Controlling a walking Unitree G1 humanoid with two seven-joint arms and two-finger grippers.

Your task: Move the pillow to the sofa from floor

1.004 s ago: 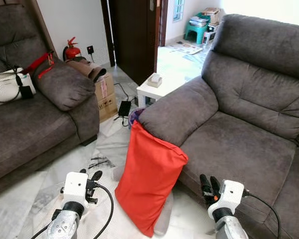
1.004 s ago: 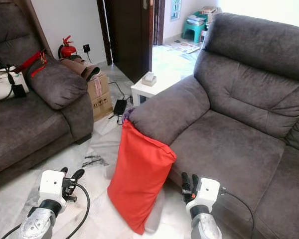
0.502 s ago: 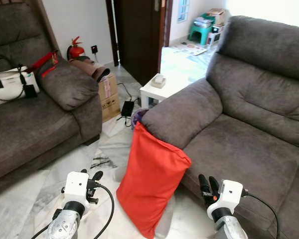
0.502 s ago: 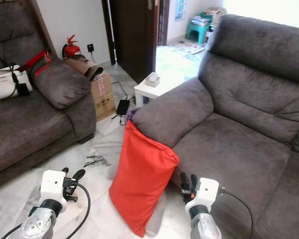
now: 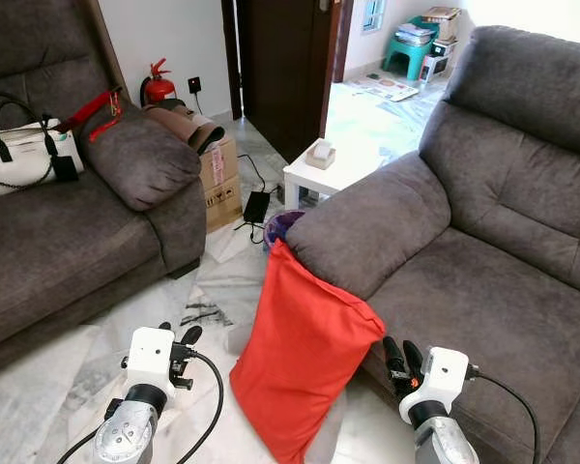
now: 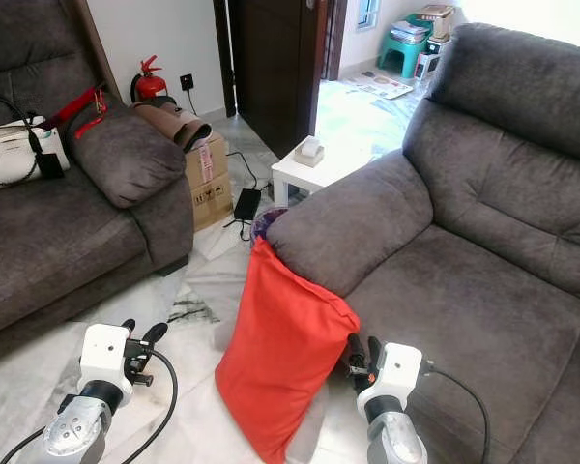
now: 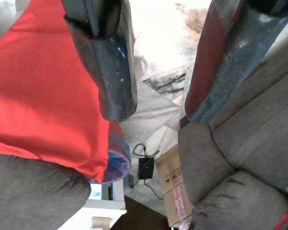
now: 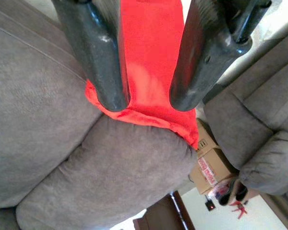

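Red pillow (image 5: 304, 362) on the floor (image 5: 213, 290), upright, leaned against the armrest of the grey sofa (image 5: 464, 261) at 3 o'clock. Left gripper (image 5: 179, 340) at 9 o'clock of the pillow, fingers (image 7: 110, 72) spread, pinching nothing. Right gripper (image 5: 398, 354) at 3 o'clock of it, just beside, fingers (image 8: 98, 62) likewise spread, empty.

Both arms low and forward, left pincer (image 5: 177, 338) and right pincer (image 5: 399, 352) parted, empty
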